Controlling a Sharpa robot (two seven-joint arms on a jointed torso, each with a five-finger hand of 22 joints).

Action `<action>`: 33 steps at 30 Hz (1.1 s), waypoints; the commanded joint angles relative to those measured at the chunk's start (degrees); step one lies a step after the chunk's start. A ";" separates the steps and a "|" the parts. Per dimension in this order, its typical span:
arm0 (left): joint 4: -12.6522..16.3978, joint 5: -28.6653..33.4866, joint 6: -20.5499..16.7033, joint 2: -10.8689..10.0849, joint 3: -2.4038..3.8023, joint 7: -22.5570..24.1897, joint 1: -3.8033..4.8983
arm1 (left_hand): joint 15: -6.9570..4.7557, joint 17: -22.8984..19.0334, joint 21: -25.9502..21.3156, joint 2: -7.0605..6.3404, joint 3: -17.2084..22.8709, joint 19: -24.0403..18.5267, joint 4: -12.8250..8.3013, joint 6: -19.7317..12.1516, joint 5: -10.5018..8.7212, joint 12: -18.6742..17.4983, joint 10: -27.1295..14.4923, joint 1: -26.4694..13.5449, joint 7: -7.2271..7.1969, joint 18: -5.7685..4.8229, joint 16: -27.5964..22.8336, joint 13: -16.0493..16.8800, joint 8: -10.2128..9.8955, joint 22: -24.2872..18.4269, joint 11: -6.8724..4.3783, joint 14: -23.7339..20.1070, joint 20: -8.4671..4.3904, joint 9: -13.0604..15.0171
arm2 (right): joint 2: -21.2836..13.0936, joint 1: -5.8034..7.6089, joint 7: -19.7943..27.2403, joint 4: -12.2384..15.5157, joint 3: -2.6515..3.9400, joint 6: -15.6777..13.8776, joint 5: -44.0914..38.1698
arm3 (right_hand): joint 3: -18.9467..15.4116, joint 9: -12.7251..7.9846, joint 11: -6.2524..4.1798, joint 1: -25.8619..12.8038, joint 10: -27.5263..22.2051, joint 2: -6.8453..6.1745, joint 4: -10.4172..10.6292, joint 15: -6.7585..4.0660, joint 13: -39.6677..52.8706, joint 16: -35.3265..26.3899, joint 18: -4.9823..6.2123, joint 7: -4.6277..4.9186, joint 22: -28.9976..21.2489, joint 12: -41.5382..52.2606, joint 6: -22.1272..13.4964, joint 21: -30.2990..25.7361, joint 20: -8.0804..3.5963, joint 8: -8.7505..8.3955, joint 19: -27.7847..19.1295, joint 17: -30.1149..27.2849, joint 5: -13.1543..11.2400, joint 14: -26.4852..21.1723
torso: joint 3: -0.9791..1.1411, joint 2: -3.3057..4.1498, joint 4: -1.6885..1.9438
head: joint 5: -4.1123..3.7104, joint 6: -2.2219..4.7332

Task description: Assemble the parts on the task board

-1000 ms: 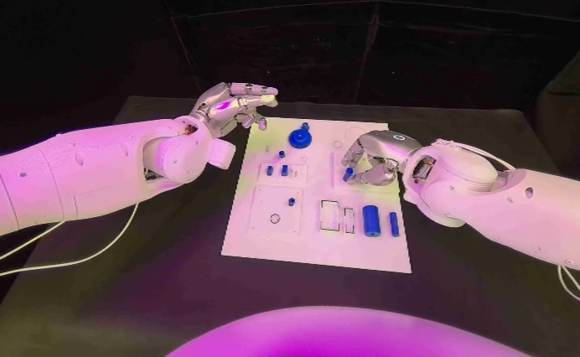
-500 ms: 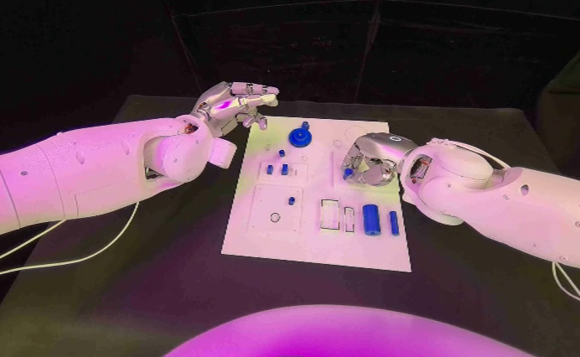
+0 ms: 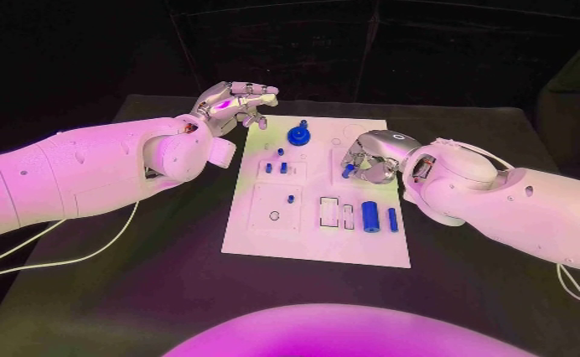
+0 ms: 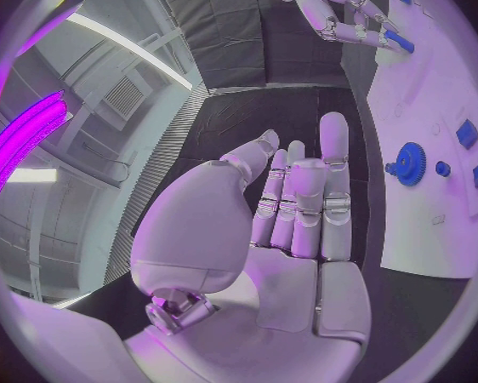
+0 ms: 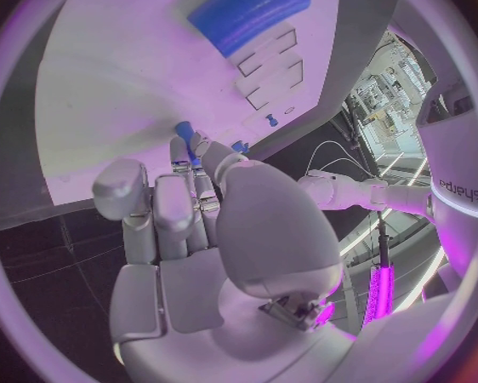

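The white task board (image 3: 317,235) lies in the middle of the black table. My right hand (image 3: 371,158) hovers over its right side and pinches a small blue piece (image 3: 348,170) at its fingertips; the right wrist view shows that piece (image 5: 184,132) just above the board (image 5: 111,94). My left hand (image 3: 235,106) hangs beyond the board's far left corner, fingers apart and holding nothing; its bare palm (image 4: 293,230) faces the board (image 4: 420,221). A blue gear (image 3: 300,135) stands at the far middle. Two blue cylinders (image 3: 370,217) lie near the right edge. Small blue pegs (image 3: 276,168) stand left of centre.
Rectangular slots (image 3: 328,212) are cut into the board beside the cylinders, and a round hole (image 3: 274,216) lies near its left side. A white cable (image 3: 85,256) trails over the table under my left arm. Dark table surface (image 3: 484,290) surrounds the board.
My right hand has shifted very slightly toward the far side with the blue piece still pinched. The left hand has stayed where it was.
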 commanded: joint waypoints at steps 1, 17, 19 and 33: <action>-0.07 -0.10 0.55 -0.02 0.04 0.14 0.05 | 0.01 0.00 -0.15 0.36 -0.25 0.15 0.05 -0.25 -0.08 0.15 0.06 -0.09 0.02 0.78 -0.27 0.10 -0.21 -0.09 -0.11 -0.43 0.28 0.02 | -0.76 0.16 2.06 1.44 0.10 -6.04 0.47 | 0.69 0.04 0.29 -0.27 -0.18 -0.61 0.00 -0.23 -0.13 0.32 -1.01 0.34 0.22 -0.79 0.27 0.47 0.26 -0.13 0.43 -0.09 0.12 0.67 | 0.00 -0.11 -0.20 | 0.55 -0.15; -0.22 -0.10 0.12 0.10 0.04 0.12 -0.01 | 0.08 -0.16 -0.27 0.36 -0.54 0.19 0.16 -0.46 -0.07 0.17 -0.16 -0.29 0.16 0.76 -0.28 0.07 -0.31 -0.17 0.01 -0.51 0.31 -0.02 | -3.47 0.26 6.22 10.27 0.60 -8.48 6.72 | 2.25 -0.07 0.56 -0.84 -0.34 -1.73 0.05 0.06 -0.08 0.59 -1.02 0.63 0.41 -1.81 0.12 0.65 0.54 -0.49 0.37 0.13 0.21 0.68 | -0.22 -0.04 -0.14 | 1.30 0.10; -0.24 -0.10 0.11 0.21 0.04 0.12 -0.01 | 0.08 -0.16 -0.27 0.36 -0.54 0.19 0.16 -0.46 -0.07 0.17 -0.16 -0.29 0.16 0.76 -0.28 0.07 -0.31 -0.17 0.01 -0.51 0.31 -0.02 | -2.33 0.26 6.35 10.20 0.62 -7.77 6.95 | 2.43 -0.07 0.57 -0.85 -0.28 -1.82 0.02 0.07 -0.07 0.60 -1.02 0.63 0.41 -1.88 0.17 0.66 0.57 -0.49 0.36 0.10 0.22 0.67 | -0.18 0.00 -0.16 | 1.59 0.01; -0.35 -0.10 0.11 1.01 0.06 0.18 0.01 | 0.10 -0.18 -0.30 0.35 -0.62 0.19 0.18 -0.54 -0.07 0.18 -0.23 -0.33 0.21 0.76 -0.27 0.07 -0.34 -0.20 0.04 -0.53 0.32 -0.03 | 10.13 -1.25 8.36 5.33 0.22 0.31 1.05 | 2.79 -0.06 0.64 -1.49 -0.12 -2.14 0.39 0.15 -0.05 0.56 -0.97 0.68 0.26 -2.20 0.29 0.60 0.67 -0.54 0.20 -0.13 0.32 0.60 | -0.20 0.10 0.13 | 2.68 -0.96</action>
